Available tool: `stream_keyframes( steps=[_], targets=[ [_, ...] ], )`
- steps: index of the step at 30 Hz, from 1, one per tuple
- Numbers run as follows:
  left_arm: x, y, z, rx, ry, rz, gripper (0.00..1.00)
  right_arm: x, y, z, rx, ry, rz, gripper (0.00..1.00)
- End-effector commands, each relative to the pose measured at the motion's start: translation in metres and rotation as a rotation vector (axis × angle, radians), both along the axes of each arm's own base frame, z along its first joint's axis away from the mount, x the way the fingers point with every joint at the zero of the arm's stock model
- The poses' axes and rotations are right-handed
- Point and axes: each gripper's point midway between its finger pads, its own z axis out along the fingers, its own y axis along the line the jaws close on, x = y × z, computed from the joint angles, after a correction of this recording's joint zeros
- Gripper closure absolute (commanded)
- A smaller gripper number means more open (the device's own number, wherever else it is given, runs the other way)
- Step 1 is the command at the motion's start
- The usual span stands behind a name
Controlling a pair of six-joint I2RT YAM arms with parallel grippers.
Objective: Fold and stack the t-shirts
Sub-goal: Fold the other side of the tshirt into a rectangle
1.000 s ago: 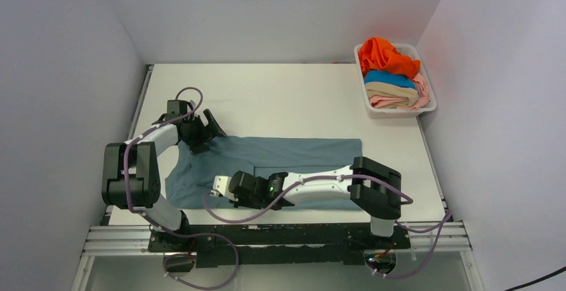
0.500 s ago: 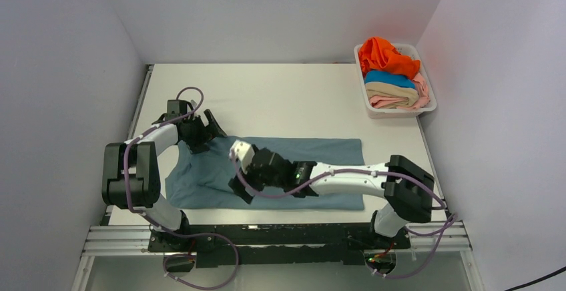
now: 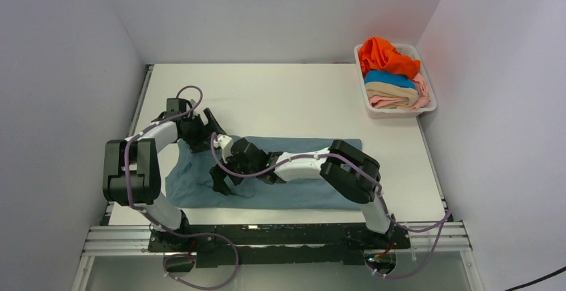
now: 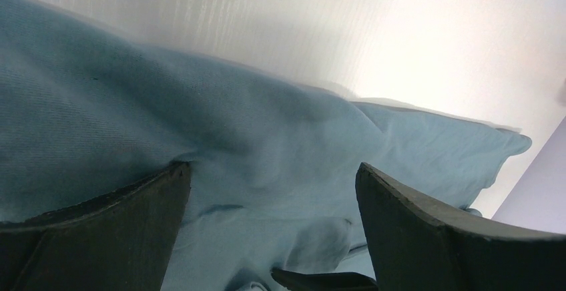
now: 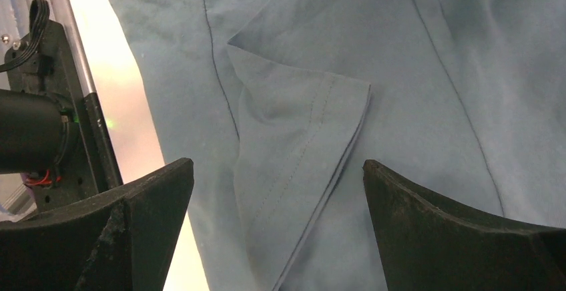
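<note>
The white tabletop (image 3: pixel 287 97) lies open beyond the dusty grey-blue cloth t-shirt (image 3: pixel 287 194), which I see spread along its near edge. My right hand (image 5: pixel 277 191) hangs spread wide over a folded sleeve hem. My left hand (image 4: pixel 270 191), also wide, sits at the shirt's far-left edge. At the far right, the orange shirt (image 3: pixel 384 56), bright blue shirt (image 3: pixel 387 77), tan shirt (image 3: pixel 394 91) and pale pink shirt (image 3: pixel 387 102) fill a white plastic basket (image 3: pixel 400 112).

White table (image 3: pixel 280 91) with grey-blue t-shirt (image 3: pixel 284 195), white basket (image 3: pixel 400 113)

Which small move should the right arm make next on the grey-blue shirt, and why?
Probably lower the right claw and close it on the folded short sleeve of the dusty grey-blue cloth t-shirt. Its jaws stand open above that sleeve's hem, holding nothing, and the shirt is only partly folded.
</note>
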Motion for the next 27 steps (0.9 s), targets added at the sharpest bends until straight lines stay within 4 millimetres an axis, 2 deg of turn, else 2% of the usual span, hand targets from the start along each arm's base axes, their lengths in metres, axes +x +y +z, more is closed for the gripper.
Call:
stream_keyframes(
  steps=[1, 5, 11, 16, 18, 21, 24, 27],
  targets=[
    [-0.006, 0.008, -0.022, 0.044, 0.051, 0.002, 0.01, 0.002, 0.020, 0.012, 0.051, -0.009, 0.031, 0.00],
    [-0.004, 0.009, -0.023, 0.044, 0.053, 0.004, 0.01, -0.013, 0.027, 0.008, 0.049, 0.009, 0.094, 0.00],
    [-0.001, 0.009, -0.024, 0.050, 0.058, 0.002, 0.01, -0.062, 0.043, 0.031, 0.104, -0.001, 0.303, 0.00],
    [0.002, 0.012, -0.021, 0.064, 0.054, 0.000, 0.01, -0.107, 0.041, 0.046, 0.112, -0.021, 0.468, 0.00],
    [0.004, 0.012, -0.018, 0.066, 0.046, 0.000, 0.01, -0.118, 0.037, 0.050, 0.104, -0.017, 0.507, 0.00],
    [0.007, 0.012, -0.014, 0.069, 0.037, -0.001, 0.00, -0.121, 0.030, 0.059, 0.122, -0.034, 0.507, 0.00],
    [0.012, 0.012, -0.008, 0.064, 0.025, -0.006, 0.01, -0.100, 0.021, 0.069, 0.124, -0.091, 0.383, 0.00],
    [0.016, 0.011, 0.009, 0.062, -0.012, -0.008, 0.01, -0.074, 0.002, 0.090, 0.181, -0.083, 0.234, 0.00]
  ],
)
